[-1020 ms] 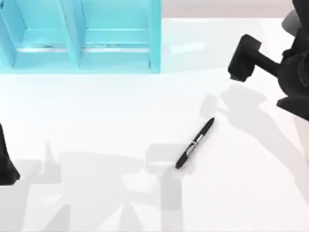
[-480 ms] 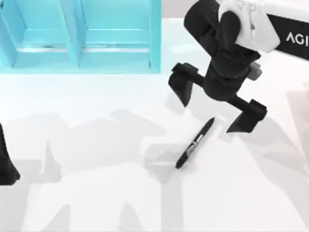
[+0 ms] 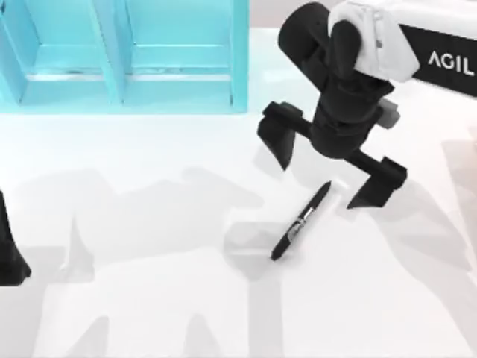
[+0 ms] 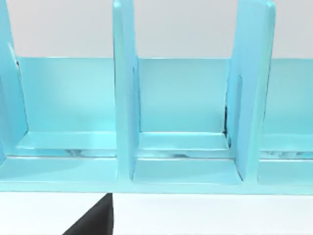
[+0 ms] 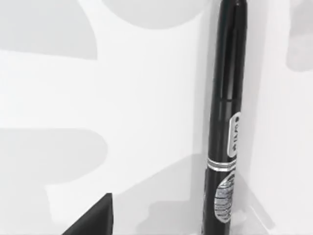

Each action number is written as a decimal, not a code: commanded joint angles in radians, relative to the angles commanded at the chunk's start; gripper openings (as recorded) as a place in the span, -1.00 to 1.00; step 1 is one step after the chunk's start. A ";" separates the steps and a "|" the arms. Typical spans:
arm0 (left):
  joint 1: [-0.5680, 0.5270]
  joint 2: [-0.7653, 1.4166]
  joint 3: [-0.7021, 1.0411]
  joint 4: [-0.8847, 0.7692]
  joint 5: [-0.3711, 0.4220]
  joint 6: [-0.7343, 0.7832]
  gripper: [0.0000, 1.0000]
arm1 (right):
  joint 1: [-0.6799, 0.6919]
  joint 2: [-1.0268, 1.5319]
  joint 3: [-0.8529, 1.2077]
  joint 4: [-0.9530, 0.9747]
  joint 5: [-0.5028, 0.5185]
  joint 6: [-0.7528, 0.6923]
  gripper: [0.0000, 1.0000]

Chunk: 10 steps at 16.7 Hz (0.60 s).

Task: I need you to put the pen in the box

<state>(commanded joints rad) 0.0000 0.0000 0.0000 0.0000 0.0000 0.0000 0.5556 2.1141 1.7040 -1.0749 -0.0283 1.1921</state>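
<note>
The pen (image 3: pixel 300 221), slim and black with a silvery band, lies slantwise on the white table right of centre. My right gripper (image 3: pixel 324 175) hovers over the pen's upper end, open wide, one finger on each side of it and nothing held. The right wrist view looks down on the pen (image 5: pixel 227 122), with one black fingertip (image 5: pixel 93 220) off to its side. The light blue box (image 3: pixel 238 60), split by dividers into compartments, stands at the table's back left. It also faces the left wrist view as the box (image 4: pixel 124 122), open side toward the camera.
My left arm (image 3: pixel 9 253) stays parked at the table's left edge; one of its fingertips (image 4: pixel 95 223) shows at the bottom edge, left of centre, in the left wrist view. White tabletop stretches between the pen and the box.
My right arm has swung in from the right edge to a spot above the pen, fingers spread. The pen and the left arm have not moved.
</note>
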 joint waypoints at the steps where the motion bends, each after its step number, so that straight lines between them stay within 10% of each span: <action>1: 0.000 0.000 0.000 0.000 0.000 0.000 1.00 | 0.001 0.007 -0.008 0.013 0.000 -0.001 1.00; 10: 0.000 0.000 0.000 0.000 0.000 0.000 1.00 | 0.014 0.157 -0.152 0.309 0.002 0.012 1.00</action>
<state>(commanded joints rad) 0.0000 0.0000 0.0000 0.0000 0.0000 0.0000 0.5692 2.2713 1.5521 -0.7658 -0.0262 1.2041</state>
